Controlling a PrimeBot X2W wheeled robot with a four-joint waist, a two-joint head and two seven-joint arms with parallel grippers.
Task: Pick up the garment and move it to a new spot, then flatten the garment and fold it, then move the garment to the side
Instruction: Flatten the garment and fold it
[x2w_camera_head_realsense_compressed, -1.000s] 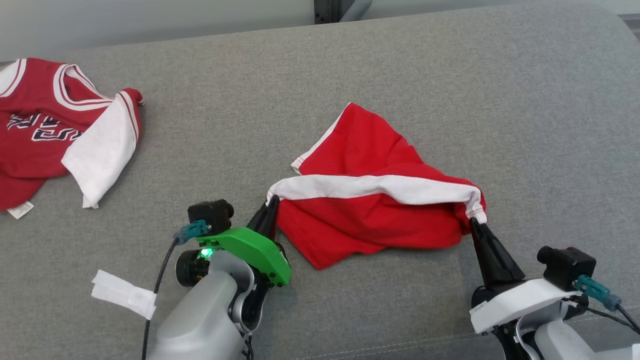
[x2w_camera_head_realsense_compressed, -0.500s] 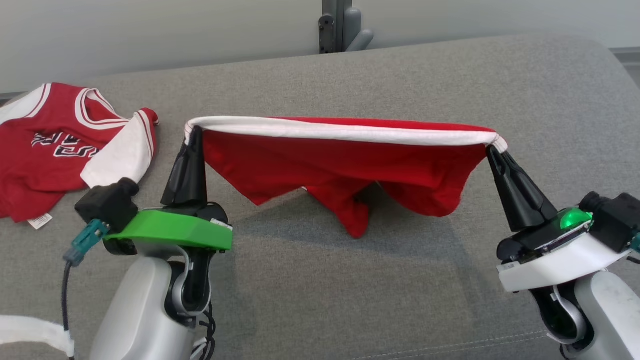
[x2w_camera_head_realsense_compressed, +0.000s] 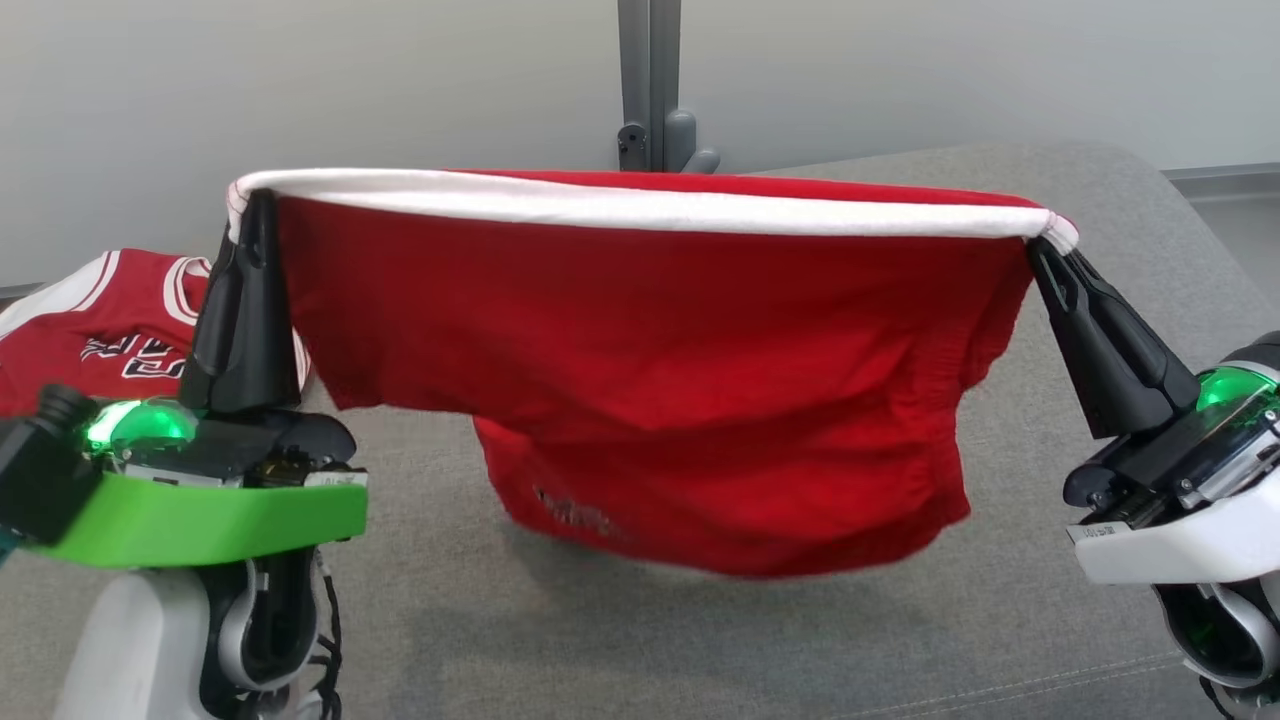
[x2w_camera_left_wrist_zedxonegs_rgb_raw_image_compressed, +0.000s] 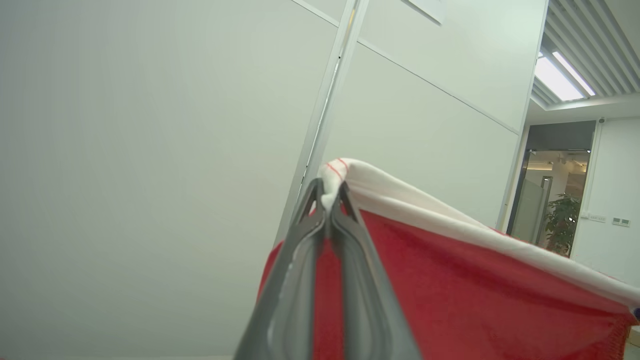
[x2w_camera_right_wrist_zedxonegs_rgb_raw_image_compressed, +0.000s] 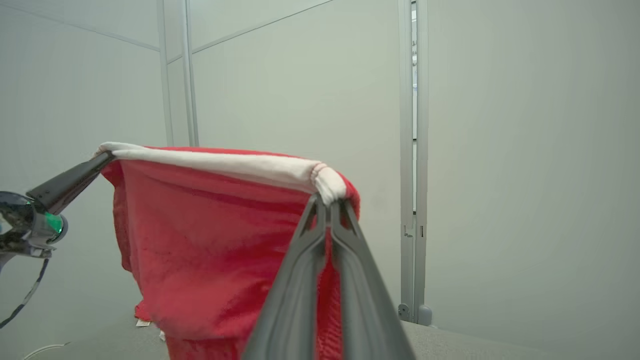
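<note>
1. A second ago the red shorts lay crumpled on the grey cushion. Half a second ago their lowest point still touched it. Now I have raised both ends, and the cloth hangs spread between my arms. My head has tipped up as well, so more of the pale wall shows behind.
2. At the far left, a red jersey with white trim and lettering lies on the cushion. It is partly hidden behind my left arm.
3. My left gripper points upward, its fingers pressed together on the left end of the white waistband. In the left wrist view, the bunched white edge pokes out just above the pinched tips.
4. The waistband runs taut and nearly level from one gripper to the other. The red body hangs below it in front of the grey cushion. The bottom hem looks clear of the cushion and has a shadow beneath it.
5. My right gripper leans up and to the left, clamped tight on the gathered right end of the waistband.
</note>
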